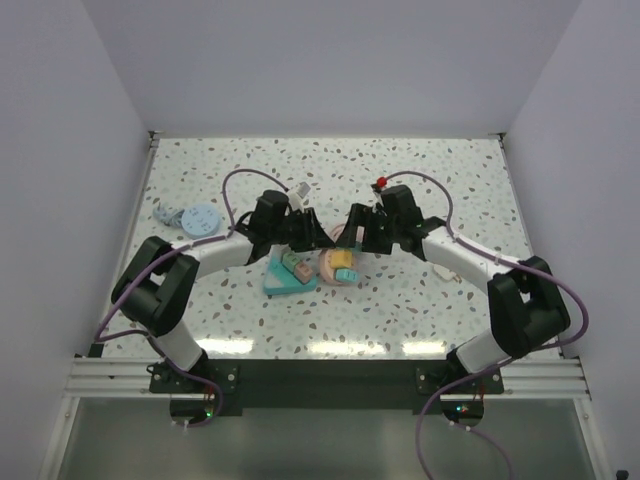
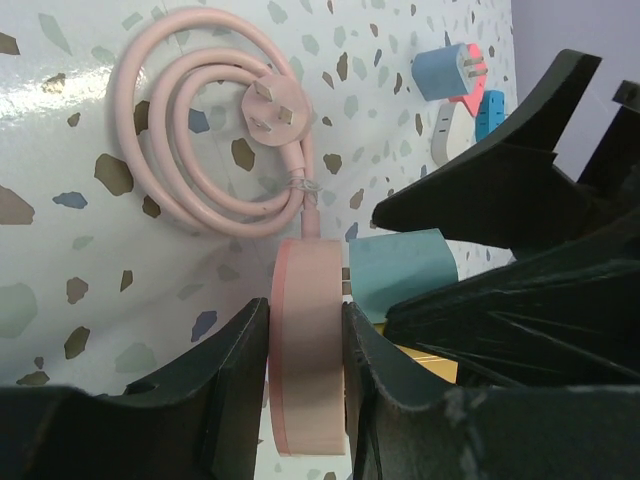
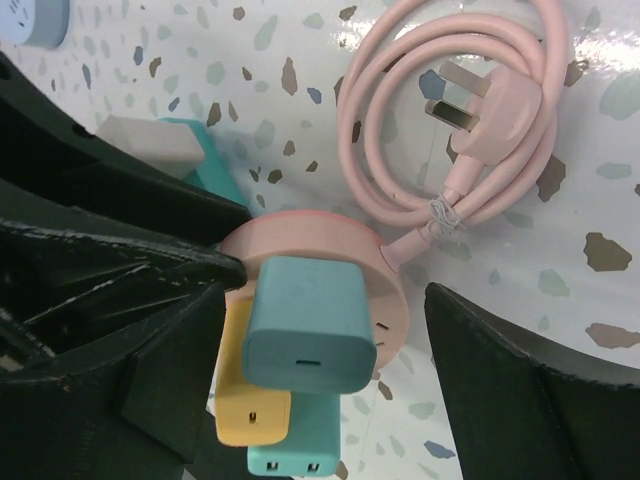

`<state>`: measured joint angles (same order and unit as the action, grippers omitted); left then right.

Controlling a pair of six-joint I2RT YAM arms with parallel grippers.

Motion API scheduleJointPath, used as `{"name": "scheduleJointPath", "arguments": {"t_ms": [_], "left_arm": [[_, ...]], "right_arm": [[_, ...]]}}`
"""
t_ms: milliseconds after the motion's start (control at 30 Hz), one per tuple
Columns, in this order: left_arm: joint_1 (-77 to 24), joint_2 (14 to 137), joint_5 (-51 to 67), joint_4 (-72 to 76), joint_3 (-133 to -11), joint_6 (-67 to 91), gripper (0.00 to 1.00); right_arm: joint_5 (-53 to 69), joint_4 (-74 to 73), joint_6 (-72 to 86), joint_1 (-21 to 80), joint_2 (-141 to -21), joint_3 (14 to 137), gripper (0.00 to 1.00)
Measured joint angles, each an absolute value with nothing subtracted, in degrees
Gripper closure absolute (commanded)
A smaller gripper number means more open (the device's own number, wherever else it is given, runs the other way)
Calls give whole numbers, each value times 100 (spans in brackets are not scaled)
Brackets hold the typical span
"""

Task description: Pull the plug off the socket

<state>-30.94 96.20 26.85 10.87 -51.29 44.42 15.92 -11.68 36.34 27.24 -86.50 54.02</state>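
Table: glossy white terrazzo table top, speckled with grey, brown and blue chips.
Walls: plain pale left wall, back wall and right wall enclose the table.
Front edge: aluminium rail runs across.
Light: overhead; glare streaks the top beside the rail.
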Motion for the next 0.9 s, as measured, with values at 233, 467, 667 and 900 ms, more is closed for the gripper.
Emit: {"name": "scheduleJointPath", "arguments": {"t_ms": [233, 467, 667, 900], "left_arm": [[-3094, 9585, 2672, 1120, -5074, 4449, 100], [-3142, 9585, 2635, 1164, -5070, 4484, 100], [-3138, 9585, 2578, 1144, -5022, 4480, 100], [-3135, 9585, 2558, 1181, -4958, 4497, 100]], "right_arm": [[1466, -1109, 3704, 2827, -8879, 5404, 53], [1284, -1409, 3688, 2882, -8586, 5476, 100], [974, -2248, 3439, 2729, -7977, 5959, 100], [130, -3118, 3061, 1796, -7478, 6263, 100]]}}
